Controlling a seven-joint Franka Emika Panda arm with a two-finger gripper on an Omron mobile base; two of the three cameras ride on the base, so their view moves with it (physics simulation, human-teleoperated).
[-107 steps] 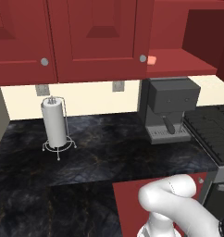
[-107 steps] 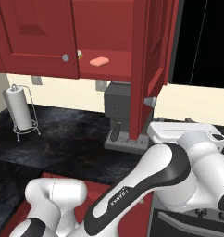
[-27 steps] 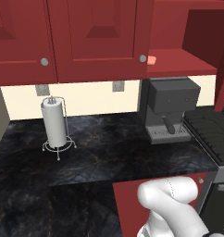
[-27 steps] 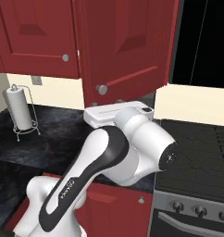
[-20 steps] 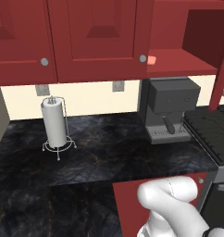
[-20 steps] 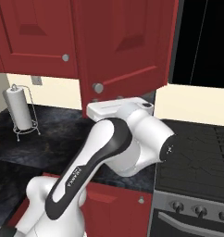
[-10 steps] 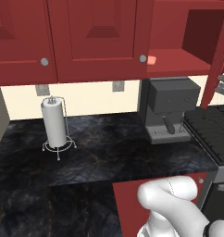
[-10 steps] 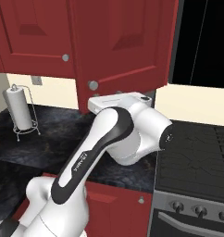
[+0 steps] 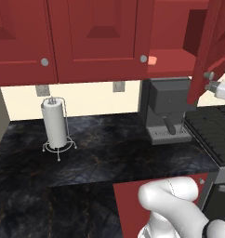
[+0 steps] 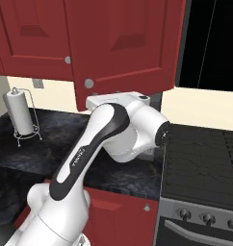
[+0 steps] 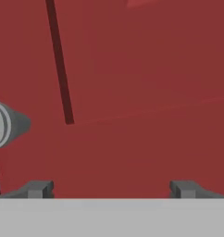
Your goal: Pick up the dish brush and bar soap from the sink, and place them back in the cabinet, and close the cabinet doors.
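Observation:
The cabinet door (image 9: 212, 44) on the right stands partly swung in, its round silver knob (image 9: 208, 75) at the lower edge. My gripper (image 11: 111, 189) is open and empty, its fingertips (image 11: 37, 189) close against the door's red face, with the knob (image 11: 7, 124) just to the left. The same door (image 10: 123, 43) hangs in front of my white hand (image 10: 116, 101). The salmon-orange bar soap (image 9: 153, 60) lies on the red cabinet shelf (image 9: 172, 62). Two left doors (image 9: 98, 39) are closed. The dish brush and the sink are out of view.
A paper towel holder (image 9: 55, 128) stands on the black marble counter (image 9: 100, 153). A grey coffee machine (image 9: 168, 109) sits under the open cabinet. A black stove (image 10: 205, 163) lies to the right, with red drawer fronts (image 9: 133, 204) below the counter.
The right cabinet door has swung further toward shut, covering the shelf in the right base view and entering the left base view from the right. My hand followed along behind it.

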